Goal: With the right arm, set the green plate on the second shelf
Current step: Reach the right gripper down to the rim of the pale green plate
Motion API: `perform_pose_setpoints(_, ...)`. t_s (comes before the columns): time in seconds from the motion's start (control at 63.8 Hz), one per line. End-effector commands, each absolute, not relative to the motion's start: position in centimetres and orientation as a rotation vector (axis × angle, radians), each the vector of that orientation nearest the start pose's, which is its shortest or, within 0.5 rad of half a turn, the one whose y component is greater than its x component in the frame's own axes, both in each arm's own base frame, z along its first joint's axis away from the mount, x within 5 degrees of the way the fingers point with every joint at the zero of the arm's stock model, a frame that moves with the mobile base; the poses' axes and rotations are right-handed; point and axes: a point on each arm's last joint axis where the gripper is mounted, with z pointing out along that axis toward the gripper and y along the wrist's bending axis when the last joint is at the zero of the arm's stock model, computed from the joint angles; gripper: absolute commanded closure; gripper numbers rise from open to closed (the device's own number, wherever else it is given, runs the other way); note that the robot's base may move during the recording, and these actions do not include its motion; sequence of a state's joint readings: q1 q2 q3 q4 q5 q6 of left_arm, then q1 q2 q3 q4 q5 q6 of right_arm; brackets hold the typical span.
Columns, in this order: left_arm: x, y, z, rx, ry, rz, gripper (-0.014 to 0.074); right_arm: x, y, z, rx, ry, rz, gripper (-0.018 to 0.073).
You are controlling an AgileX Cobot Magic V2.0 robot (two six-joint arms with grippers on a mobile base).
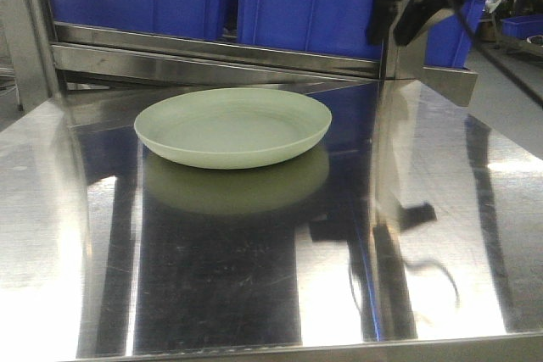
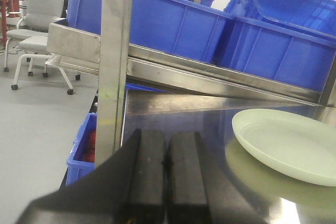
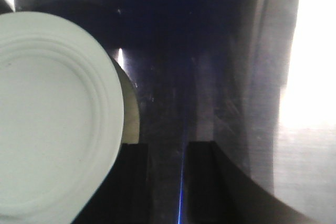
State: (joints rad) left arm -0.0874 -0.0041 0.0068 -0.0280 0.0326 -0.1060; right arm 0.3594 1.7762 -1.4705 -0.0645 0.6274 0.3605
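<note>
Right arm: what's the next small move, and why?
Probably shift the right gripper sideways toward the green plate until the plate's near rim sits between the fingers. In the right wrist view the jaws stand open with only bare tabletop in the gap. The plate lies flat just to the left, ungripped.

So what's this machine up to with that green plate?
Nothing is being held yet. The green plate lies flat on the shiny steel tabletop, untouched. The right gripper hangs over the table just beside the plate's rim, jaws open and empty. The left gripper is off to the side, closed on nothing. The second shelf, where the plate is meant to go, has blue bins on it.
</note>
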Motion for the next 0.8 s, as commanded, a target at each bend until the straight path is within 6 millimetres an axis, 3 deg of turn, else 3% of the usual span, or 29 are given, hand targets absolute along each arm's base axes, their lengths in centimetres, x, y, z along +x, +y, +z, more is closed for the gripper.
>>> perform_pose_setpoints(0.0,5.6,-0.5,20.3,-0.042,1.457,-0.191,0.0466,39.0,14.6,31.5,-0.062,2.348,0.323,0.027)
perform_pose_setpoints(0.282,5.6,-0.5,20.3,-0.042,1.457,-0.191,0.0466,42.1,17.2,28.5,-0.097,2.448,0.486,0.027)
perform_pose_setpoints(0.564,5.6,-0.5,20.3,-0.042,1.457,-0.191,0.0466,43.9,17.8,27.2,-0.118,2.449,0.47,0.027)
perform_pose_setpoints(0.783,5.6,-0.5,20.3,-0.042,1.457,-0.191,0.0466,44.8,17.9,24.9,-0.118,2.491,0.445,0.027)
